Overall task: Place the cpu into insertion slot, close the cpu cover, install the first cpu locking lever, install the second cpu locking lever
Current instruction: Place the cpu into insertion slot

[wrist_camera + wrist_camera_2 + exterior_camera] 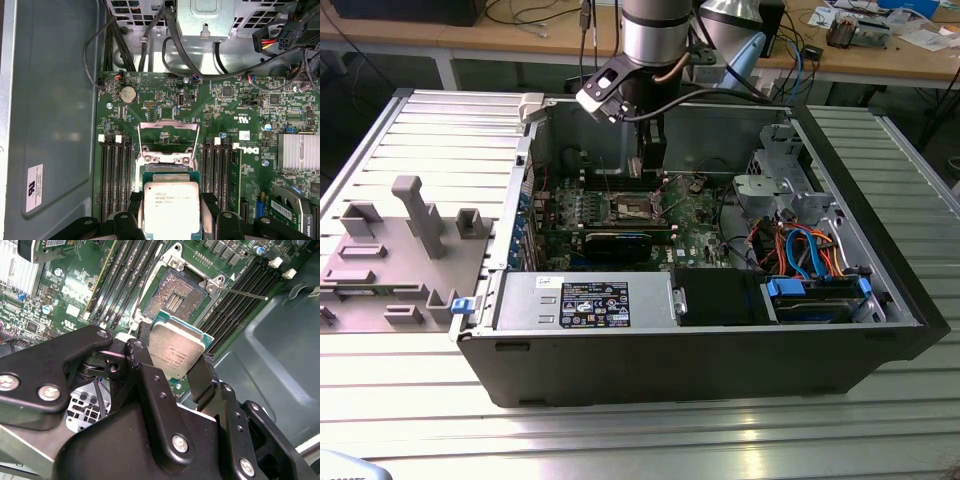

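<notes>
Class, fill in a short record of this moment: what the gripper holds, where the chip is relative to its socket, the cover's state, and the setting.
Gripper: the gripper is shut on the cpu, fingers on two opposite edges
Cpu: metal top facing the wrist cameras, close to the insertion slot, not seated
Insertion slot: empty, dark centre exposed
Cpu cover: the cpu cover is open, swung back off the slot
Setting: green motherboard inside an open computer case on a slatted metal table
</notes>
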